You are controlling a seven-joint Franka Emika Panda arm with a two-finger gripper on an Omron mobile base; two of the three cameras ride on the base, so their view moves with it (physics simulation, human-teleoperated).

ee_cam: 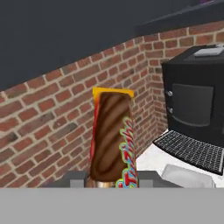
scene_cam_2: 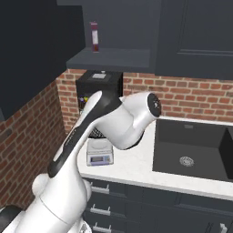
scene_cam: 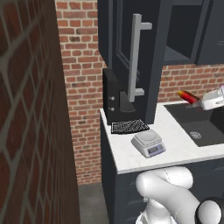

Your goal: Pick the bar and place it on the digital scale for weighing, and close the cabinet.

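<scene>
The gripper is pinched on the bar, which stands up between the two fingertips in the hand view, brown face with a red and yellow edge toward the camera. In the left base view the hand is at the right edge, above the sink, with the bar's red end projecting to its left. Judged step: transport; the bar is picked and not yet on the scale. The scale sits on the white counter, just in front of the black mesh mat and well apart from the hand. The next move calls for carrying the bar leftward over the counter, lowering it flat onto the platform, and releasing it there; the platform is small, so the bar should be centred before release. The cabinet door stands open, its silver handle facing the camera, so closing it remains to be done. Limits of view: in the right base view the arm covers part of the black appliance and the gripper is hidden behind it. The black appliance is partly screened by the door in the left base view. A small red item on the open shelf is too small to identify.
</scene>
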